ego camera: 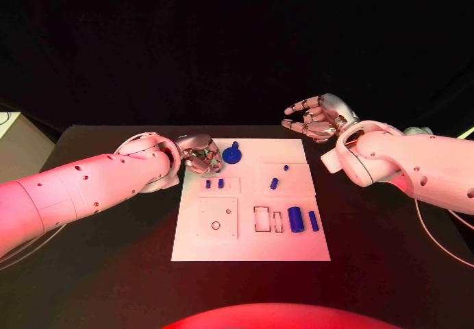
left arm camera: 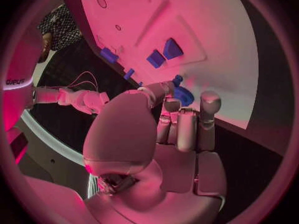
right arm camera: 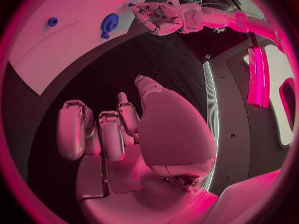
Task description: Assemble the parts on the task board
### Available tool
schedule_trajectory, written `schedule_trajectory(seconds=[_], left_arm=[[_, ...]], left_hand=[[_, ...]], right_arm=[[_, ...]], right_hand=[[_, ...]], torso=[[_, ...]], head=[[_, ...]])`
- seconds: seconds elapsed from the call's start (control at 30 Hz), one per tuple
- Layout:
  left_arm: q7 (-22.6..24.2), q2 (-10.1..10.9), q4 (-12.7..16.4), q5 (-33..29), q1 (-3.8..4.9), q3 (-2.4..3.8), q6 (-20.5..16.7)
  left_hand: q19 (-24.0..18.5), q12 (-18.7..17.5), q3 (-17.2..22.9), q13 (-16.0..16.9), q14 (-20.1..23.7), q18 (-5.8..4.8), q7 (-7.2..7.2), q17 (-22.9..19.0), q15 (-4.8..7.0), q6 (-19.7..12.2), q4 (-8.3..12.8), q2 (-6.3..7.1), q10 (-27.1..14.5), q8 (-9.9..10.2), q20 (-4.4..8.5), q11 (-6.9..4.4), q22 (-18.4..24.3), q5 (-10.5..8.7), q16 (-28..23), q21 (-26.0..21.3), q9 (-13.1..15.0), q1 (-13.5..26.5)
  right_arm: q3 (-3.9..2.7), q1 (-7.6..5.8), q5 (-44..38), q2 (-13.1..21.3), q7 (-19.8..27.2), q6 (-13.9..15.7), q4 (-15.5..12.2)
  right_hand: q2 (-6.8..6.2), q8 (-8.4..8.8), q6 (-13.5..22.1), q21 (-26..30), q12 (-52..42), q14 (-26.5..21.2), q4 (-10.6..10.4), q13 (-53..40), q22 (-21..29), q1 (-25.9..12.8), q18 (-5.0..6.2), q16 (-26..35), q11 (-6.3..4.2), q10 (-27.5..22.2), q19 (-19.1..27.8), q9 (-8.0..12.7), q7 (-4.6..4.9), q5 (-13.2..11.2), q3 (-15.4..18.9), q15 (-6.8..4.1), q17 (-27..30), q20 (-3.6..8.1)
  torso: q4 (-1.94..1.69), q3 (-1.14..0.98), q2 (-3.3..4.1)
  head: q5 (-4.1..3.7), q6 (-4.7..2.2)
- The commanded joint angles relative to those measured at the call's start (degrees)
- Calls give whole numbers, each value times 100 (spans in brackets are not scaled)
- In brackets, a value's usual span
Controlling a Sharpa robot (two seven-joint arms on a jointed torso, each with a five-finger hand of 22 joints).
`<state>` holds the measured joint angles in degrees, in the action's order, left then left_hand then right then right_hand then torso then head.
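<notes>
The white task board (ego camera: 252,240) lies in the middle of the black table. A round blue part (ego camera: 234,153) with a short stem rests near its far edge. My left hand (ego camera: 201,154) hovers at the board's far left corner, just left of that part, holding a small blue peg. In the left wrist view the hand (left arm camera: 177,129) has its fingertips close to the round part (left arm camera: 182,94), and the right wrist view shows a gap between them. My right hand (ego camera: 314,118) hangs over the table beyond the board's far right corner, fingers loosely bent and empty; its palm (right arm camera: 156,129) faces bare table.
Two small blue pegs (ego camera: 214,184) stand in the board's left half, and another peg (ego camera: 275,183) stands to their right. A blue cylinder (ego camera: 296,218) and a blue bar (ego camera: 313,220) lie beside two outlined slots (ego camera: 262,218). Black table surrounds the board.
</notes>
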<state>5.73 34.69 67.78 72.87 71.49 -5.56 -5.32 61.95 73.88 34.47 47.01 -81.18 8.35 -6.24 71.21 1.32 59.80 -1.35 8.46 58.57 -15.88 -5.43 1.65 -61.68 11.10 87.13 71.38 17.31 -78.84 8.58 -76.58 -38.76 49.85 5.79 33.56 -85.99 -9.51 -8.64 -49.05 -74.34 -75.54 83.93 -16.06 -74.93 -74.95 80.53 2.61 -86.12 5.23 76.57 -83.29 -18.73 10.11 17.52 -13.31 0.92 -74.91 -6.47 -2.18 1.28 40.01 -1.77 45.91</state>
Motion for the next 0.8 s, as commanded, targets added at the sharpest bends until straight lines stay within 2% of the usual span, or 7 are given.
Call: schedule_trajectory(seconds=[0.03, 0.27, 0.57, 0.8], left_arm=[[-20, -3, 13, -33, -1, 1, 70], [-10, 8, 26, -64, -2, 2, 12], [85, 25, 41, -181, -2, 6, -175], [193, 30, 36, -287, -2, 8, -334]], left_hand=[[22, -23, 32, 9, -26, -82, -21, 5, -8, -40, 13, -2, -10, -15, 1, 12, -9, 15, 32, 35, 8, 26], [11, -31, 50, -14, -21, -80, -27, -6, -14, -72, 25, 33, -24, -4, -1, 18, -7, 12, 30, 35, 9, 55], [8, -35, 92, -60, -22, -83, -52, 0, -34, -213, 34, 182, -67, 76, -17, 40, -32, 28, 30, 49, -9, 195], [-5, -60, 99, -132, -13, -81, -58, -16, -41, -265, 17, 243, -133, 114, -26, 46, -27, 38, 27, 41, -19, 270]], right_arm=[[-1, 2, -24, -4, 71, -8, -1], [-1, 3, -24, -7, 71, -8, 1], [-1, 4, -24, -15, 73, -16, 11], [-1, 6, -12, -23, 71, -26, 26]], right_hand=[[-38, -37, -14, 34, -17, 397, -2, -58, -469, -32, 98, 33, -32, 27, -3, 5, -18, 21, -35, -50, -702, 25], [-38, -38, -14, 36, -16, 396, -1, -57, -468, -32, 98, 34, -33, 26, -2, 6, -18, 22, -37, -50, -700, 25], [-39, -40, -15, 41, -15, 396, 0, -54, -465, -33, 99, 36, -33, 24, -1, 6, -19, 23, -45, -51, -697, 26], [-39, -40, -15, 41, -15, 396, 0, -54, -465, -33, 99, 36, -33, 24, -1, 6, -19, 23, -45, -51, -697, 26]], torso=[[-1, 2, 2], [0, 2, 4], [-3, 2, -1], [1, 0, 1]], head=[[1, -2], [-1, -4], [-3, -4], [-3, -12]])
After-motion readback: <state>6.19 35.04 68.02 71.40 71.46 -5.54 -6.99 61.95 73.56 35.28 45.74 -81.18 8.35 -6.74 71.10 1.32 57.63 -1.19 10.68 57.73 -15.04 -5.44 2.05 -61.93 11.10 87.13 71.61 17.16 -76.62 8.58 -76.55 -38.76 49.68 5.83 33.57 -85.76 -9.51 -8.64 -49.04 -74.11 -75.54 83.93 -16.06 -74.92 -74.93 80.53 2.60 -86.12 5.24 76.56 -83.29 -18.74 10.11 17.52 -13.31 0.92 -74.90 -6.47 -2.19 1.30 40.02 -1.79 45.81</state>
